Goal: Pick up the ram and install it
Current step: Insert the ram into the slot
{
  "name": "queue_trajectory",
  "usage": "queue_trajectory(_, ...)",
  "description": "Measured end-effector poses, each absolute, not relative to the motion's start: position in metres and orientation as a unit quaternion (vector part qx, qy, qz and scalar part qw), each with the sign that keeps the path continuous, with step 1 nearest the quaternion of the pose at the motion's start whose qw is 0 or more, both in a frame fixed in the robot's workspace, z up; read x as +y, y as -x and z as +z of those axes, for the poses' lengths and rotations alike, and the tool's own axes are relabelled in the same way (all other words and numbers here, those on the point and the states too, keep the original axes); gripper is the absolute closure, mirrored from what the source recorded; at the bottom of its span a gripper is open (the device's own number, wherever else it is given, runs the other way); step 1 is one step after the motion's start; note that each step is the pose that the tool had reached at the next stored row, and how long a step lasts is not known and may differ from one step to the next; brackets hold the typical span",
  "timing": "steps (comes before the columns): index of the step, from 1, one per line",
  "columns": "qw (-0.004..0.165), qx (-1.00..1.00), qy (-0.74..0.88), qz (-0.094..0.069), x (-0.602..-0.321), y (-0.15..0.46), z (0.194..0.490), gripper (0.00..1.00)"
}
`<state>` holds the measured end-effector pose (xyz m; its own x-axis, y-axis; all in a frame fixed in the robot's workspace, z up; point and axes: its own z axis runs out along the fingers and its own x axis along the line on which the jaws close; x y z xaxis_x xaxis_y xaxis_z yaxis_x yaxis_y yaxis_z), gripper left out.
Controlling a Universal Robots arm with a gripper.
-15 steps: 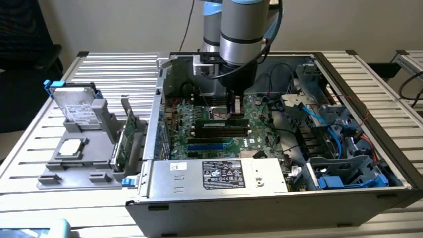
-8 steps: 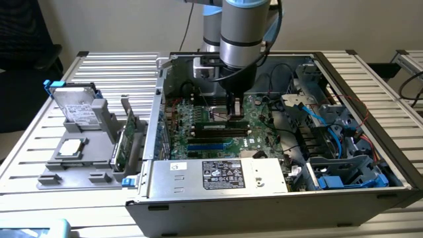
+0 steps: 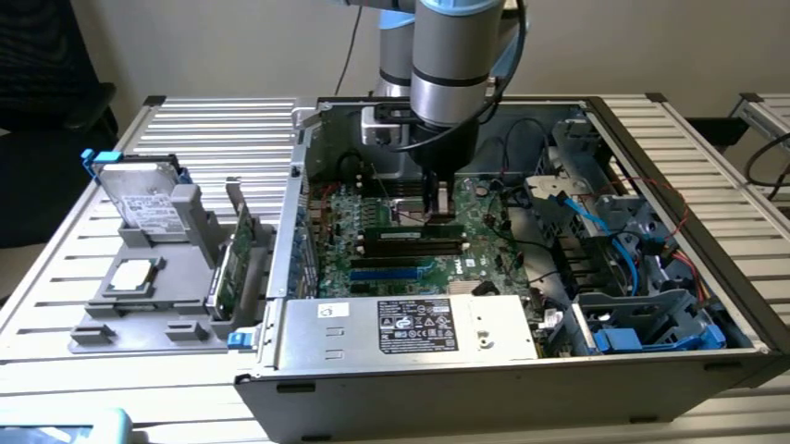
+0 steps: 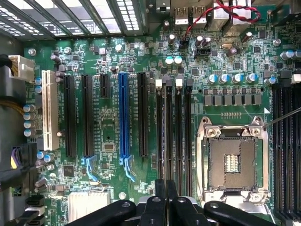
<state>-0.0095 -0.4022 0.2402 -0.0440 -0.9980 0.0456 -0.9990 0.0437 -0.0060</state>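
The ram (image 3: 413, 227), a narrow green stick with black chips, stands on edge along a memory slot in front of the processor socket of the motherboard (image 3: 395, 268) inside the open computer case. My gripper (image 3: 435, 215) comes straight down onto the right half of its top edge. In the wrist view my gripper (image 4: 165, 184) has its black fingers (image 4: 160, 197) drawn together. They sit in line with the row of long black memory slots (image 4: 174, 136) beside the processor socket (image 4: 231, 162). The stick is edge-on there and hard to tell apart from the slots.
The case walls (image 3: 287, 231) surround the board, with the power supply (image 3: 408, 326) at the front. Blue and black cables (image 3: 593, 222) and a drive cage (image 3: 642, 319) are on the exterior view's right. A grey fixture (image 3: 154, 277) outside the case holds a hard drive (image 3: 142, 203) and a green card (image 3: 231, 259).
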Motion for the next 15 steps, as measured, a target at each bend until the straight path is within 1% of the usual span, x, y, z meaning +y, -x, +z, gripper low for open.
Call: queue_trajectory(15,0.018,-0.722,-0.692,0.015,-0.4023,0.0079,0.2359,0.88)
